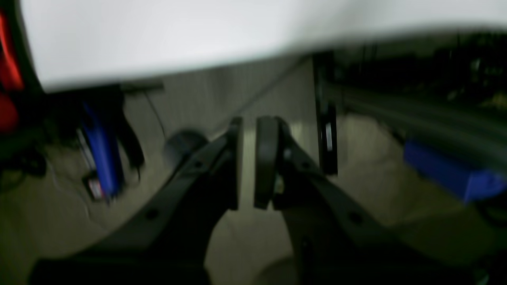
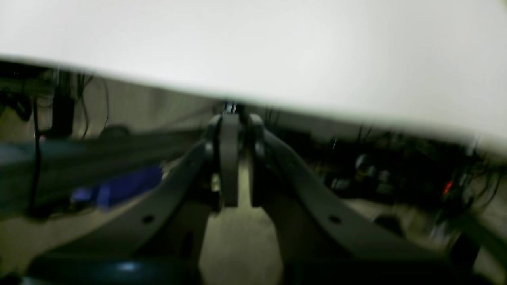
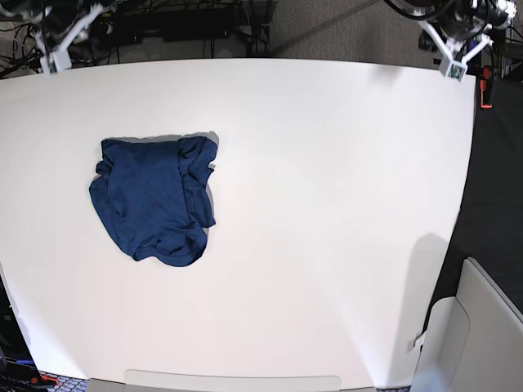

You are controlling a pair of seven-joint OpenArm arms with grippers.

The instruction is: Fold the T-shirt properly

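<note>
The dark navy T-shirt lies bunched in a rough heap on the left part of the white table. It shows in neither wrist view. My left gripper hangs past the table's far right corner. In the left wrist view, my left gripper has its jaws nearly together and empty. My right gripper hangs past the far left corner. In the right wrist view, my right gripper has its jaws close together and empty. Both are far from the shirt.
Both wrist views are blurred and show the table edge above a dim floor with cables and blue objects. A white chair-like object stands off the table's near right corner.
</note>
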